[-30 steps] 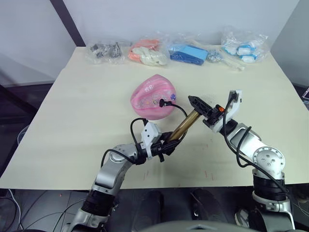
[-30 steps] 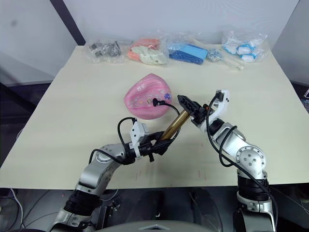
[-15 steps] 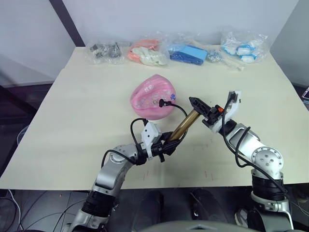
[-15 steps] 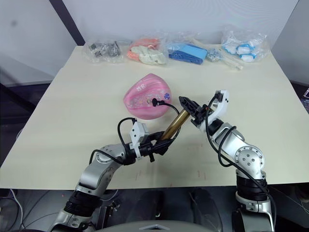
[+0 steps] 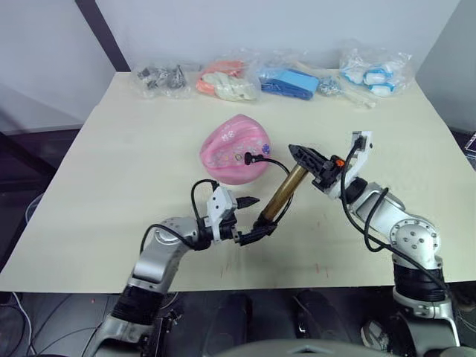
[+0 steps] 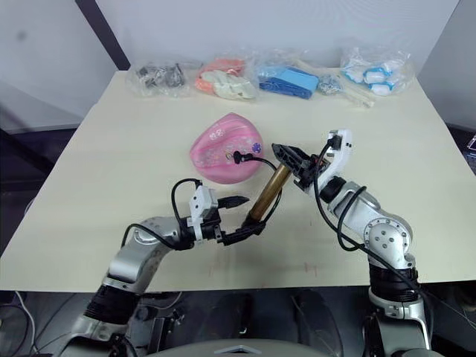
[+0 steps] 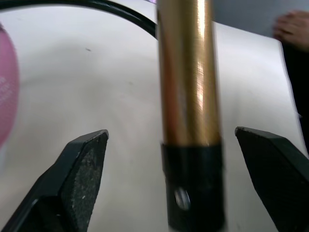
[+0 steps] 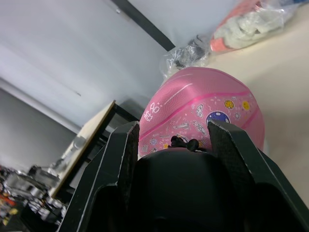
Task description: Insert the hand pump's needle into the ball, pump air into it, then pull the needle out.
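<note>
Jaws wide, our left gripper [image 5: 248, 219] straddles the gold-bronze hand pump [image 5: 285, 195] at frame centre; our right gripper [image 5: 311, 160] clamps its black handle. Needle sits in the saggy pink rubber ball [image 5: 232, 149]; pumping and withdrawal seemingly remain.

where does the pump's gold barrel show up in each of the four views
Left eye view: the hand pump leans at centre, between the left gripper and right gripper.
Right eye view: the same, just below the ball.
Left wrist view: the barrel stands upright between the two open fingers.
Right wrist view: no gold barrel; a black end sits between the fingers.
Shared landmark: the pink ball.
</note>
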`<state>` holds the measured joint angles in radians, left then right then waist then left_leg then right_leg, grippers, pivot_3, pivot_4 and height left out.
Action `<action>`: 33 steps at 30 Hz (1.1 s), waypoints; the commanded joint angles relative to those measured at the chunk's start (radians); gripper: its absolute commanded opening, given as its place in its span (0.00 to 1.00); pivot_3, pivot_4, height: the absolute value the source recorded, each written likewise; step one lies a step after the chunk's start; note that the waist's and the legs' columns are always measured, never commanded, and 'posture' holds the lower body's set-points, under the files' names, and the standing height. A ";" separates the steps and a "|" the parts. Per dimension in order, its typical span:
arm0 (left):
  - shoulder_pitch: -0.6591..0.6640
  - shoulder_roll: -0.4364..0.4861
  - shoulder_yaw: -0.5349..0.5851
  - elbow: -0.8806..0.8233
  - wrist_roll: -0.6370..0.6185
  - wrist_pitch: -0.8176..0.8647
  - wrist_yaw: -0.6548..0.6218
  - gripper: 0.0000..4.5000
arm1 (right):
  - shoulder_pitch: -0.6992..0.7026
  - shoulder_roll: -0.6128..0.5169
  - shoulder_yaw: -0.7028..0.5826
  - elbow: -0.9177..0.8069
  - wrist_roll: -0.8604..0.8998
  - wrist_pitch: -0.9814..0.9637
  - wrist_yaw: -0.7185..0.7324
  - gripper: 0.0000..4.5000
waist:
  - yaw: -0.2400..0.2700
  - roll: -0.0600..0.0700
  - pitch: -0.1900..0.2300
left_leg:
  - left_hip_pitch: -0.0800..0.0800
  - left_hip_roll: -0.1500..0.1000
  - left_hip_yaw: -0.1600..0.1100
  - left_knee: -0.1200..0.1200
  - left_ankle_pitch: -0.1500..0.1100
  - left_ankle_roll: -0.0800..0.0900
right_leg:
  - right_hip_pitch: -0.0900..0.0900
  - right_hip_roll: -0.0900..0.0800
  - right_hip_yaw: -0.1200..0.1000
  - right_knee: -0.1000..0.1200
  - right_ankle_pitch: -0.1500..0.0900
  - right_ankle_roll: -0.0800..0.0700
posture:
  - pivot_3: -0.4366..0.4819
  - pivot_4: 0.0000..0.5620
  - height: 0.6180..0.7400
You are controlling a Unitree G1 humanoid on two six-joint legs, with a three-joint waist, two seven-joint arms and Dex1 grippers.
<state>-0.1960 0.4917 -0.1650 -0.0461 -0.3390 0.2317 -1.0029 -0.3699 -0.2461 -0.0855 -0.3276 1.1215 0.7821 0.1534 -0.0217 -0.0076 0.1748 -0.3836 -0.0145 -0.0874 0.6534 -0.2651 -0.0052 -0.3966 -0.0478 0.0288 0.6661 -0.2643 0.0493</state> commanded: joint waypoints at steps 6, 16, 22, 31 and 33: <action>-0.117 0.040 -0.024 0.059 -0.040 0.072 -0.161 0.99 | -0.094 -0.131 0.101 -0.121 -0.139 -0.017 0.213 0.39 | -0.004 0.000 0.000 | -0.001 0.000 0.000 0.000 0.000 0.000 | 0.000 0.000 -0.001 -0.001 0.000 0.000 | 0.48 0.27 0.99; -0.246 0.026 -0.081 0.213 0.011 0.107 -0.248 0.99 | -0.168 -0.164 0.155 -0.151 -0.227 -0.008 0.287 0.39 | -0.018 0.000 0.000 | -0.002 0.000 -0.002 0.000 0.000 0.000 | -0.001 0.000 -0.001 -0.001 0.000 0.000 | 0.48 0.27 0.99; -0.286 -0.004 -0.100 0.277 0.029 0.091 -0.288 0.99 | -0.194 -0.149 0.153 -0.157 -0.241 0.001 0.282 0.39 | -0.018 0.000 0.000 | -0.003 0.000 -0.002 0.000 0.000 0.000 | -0.001 0.000 -0.001 -0.002 0.000 0.000 | 0.48 0.27 0.99; -0.310 -0.044 -0.105 0.318 0.050 0.050 -0.291 0.99 | -0.189 -0.136 0.150 -0.172 -0.245 0.018 0.280 0.39 | -0.018 0.000 0.000 | -0.005 0.000 -0.002 0.000 0.000 0.000 | -0.005 -0.001 -0.001 -0.001 0.000 0.000 | 0.48 0.27 0.99; -0.313 -0.052 -0.100 0.319 0.048 0.046 -0.288 0.99 | -0.185 -0.136 0.149 -0.176 -0.244 0.021 0.280 0.39 | -0.018 0.000 0.000 | -0.007 0.000 -0.002 0.001 0.000 0.000 | -0.007 -0.001 -0.001 0.000 0.000 0.000 | 0.48 0.27 0.99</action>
<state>-0.4961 0.4423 -0.2825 0.2857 -0.2844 0.2955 -1.2885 -0.5446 -0.3852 0.0790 -0.4585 0.8711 0.8089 0.4293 -0.0393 -0.0079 0.1749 -0.3926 -0.0148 -0.0901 0.6547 -0.2650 -0.0054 -0.4045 -0.0484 0.0274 0.6664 -0.2642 0.0492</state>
